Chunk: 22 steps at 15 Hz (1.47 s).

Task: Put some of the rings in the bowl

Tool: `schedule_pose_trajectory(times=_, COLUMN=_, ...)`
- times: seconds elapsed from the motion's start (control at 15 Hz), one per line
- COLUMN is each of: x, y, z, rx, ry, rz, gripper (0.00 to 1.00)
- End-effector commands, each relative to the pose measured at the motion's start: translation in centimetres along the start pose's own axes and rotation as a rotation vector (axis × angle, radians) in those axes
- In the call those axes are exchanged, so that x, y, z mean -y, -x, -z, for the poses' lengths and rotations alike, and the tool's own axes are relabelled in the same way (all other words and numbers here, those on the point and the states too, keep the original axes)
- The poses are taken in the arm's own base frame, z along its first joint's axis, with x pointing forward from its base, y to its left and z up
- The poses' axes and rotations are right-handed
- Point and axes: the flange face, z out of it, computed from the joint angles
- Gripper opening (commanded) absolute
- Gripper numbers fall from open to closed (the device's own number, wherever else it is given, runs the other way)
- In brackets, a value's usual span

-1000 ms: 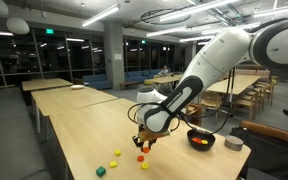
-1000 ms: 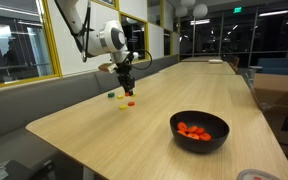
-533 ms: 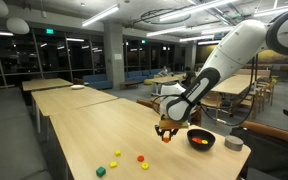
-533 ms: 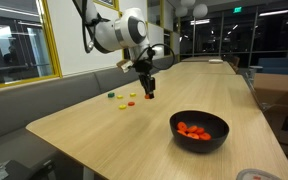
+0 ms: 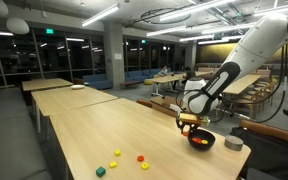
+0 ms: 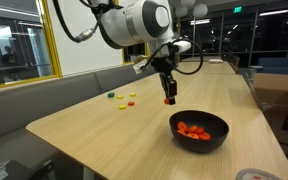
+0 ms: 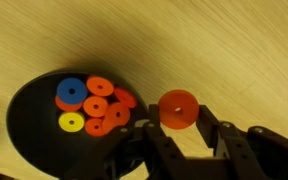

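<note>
Jaws pinching an orange ring [image 7: 177, 108], the gripper [image 7: 178, 126] hangs just short of the bowl [image 7: 32, 138] near the table's [image 6: 84, 130] edge and should centre over it, low, before letting go.

Bowl [image 7: 24, 125] partly beyond bottom edge.

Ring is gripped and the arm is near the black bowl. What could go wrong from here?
1. In the wrist view the orange ring in the shut gripper sits over bare table beside the bowl, not above it; releasing now would likely miss.
2. In an exterior view the gripper hangs only slightly above the bowl's rim; a sideways move with any descent could knock it.
3. The rings already in the bowl are piled up; a dropped one might bounce out.
</note>
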Motion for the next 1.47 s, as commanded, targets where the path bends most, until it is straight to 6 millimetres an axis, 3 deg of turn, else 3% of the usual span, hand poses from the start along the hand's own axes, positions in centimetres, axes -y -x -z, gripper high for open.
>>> schedule_pose_trajectory(times=0.0, x=-3.1, y=-0.3, z=1.2, rx=-0.021, ry=-0.023, rz=-0.085, gripper=0.21)
schedule_pose_trajectory(times=0.6, x=-8.2, y=-2.2, z=-0.4, rx=0.013, ry=-0.01, rz=-0.235, gripper=0.22)
schedule_pose_trajectory(times=0.67, x=-8.4, y=-2.4, z=-0.5, rx=0.022, ry=-0.009, rz=-0.246, gripper=0.67)
schedule_pose_trajectory(times=0.8, x=-8.2, y=-2.8, z=-0.7, rx=0.033, ry=-0.011, rz=-0.259, gripper=0.72)
schedule_pose_trajectory(times=1.0, x=-6.4, y=-2.9, z=-0.5, rx=0.038, ry=-0.019, rz=-0.238, gripper=0.97)
schedule_pose_trajectory(times=1.07, x=-5.4, y=-2.8, z=-0.3, rx=0.037, ry=-0.024, rz=-0.219, gripper=1.0)
schedule_pose_trajectory(times=1.4, x=2.8, y=-0.5, z=1.2, rx=0.037, ry=-0.049, rz=-0.043, gripper=1.0)
